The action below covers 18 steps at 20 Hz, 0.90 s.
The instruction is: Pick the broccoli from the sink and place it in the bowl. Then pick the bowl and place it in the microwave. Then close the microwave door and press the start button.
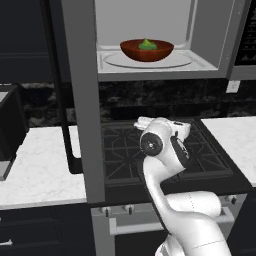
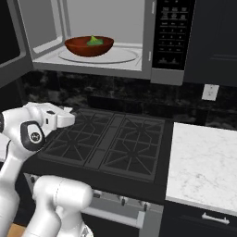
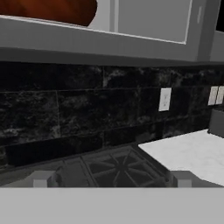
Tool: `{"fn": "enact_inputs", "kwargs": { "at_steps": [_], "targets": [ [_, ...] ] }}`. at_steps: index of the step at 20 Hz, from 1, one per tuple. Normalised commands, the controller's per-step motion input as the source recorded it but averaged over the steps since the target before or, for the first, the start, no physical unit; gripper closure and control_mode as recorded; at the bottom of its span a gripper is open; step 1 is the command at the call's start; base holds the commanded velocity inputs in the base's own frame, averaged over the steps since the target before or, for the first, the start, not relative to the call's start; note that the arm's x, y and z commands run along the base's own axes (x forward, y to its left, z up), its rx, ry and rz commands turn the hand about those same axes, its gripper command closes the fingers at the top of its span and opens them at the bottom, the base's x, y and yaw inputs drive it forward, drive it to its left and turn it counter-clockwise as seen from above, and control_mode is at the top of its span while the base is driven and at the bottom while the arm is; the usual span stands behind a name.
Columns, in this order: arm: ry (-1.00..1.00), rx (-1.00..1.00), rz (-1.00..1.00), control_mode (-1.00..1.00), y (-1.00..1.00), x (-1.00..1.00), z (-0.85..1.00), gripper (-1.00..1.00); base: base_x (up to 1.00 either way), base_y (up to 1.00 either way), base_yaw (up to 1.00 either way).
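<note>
Bowl (image 1: 146, 51) in microwave (image 1: 210, 45), tool (image 3: 111, 178) below, open

No readable text anywhere: the black button panel (image 2: 170, 28) on the big grey-silver microwave (image 2: 148, 51) carries rows of pale marks, but they're too small and blurred to make out.

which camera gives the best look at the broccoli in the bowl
The right base view: the broccoli sits unobstructed in the bowl inside the open microwave. The left base view also shows it, slightly smaller. The hand view catches just the bowl's underside.
</note>
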Motion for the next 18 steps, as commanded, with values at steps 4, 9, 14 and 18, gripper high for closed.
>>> {"fn": "enact_inputs", "kwargs": {
  "at_steps": [4, 9, 14, 18],
  "targets": [
    [-0.04, -0.14, -0.06, -1.00, 0.56, -0.36, 0.00, -1.00, 0.00, 0.00, 0.00],
    [0.00, -0.13, -0.09, -1.00, 0.73, -0.38, 0.06, -1.00, 0.00, 0.00, 0.00],
    [0.00, -0.11, -0.10, -1.00, 0.91, -0.28, 0.08, -1.00, 0.00, 0.00, 0.00],
    [-0.02, -0.09, -0.04, -1.00, 0.86, -0.19, 0.02, -1.00, 0.00, 0.00, 0.00]
  ]
}}
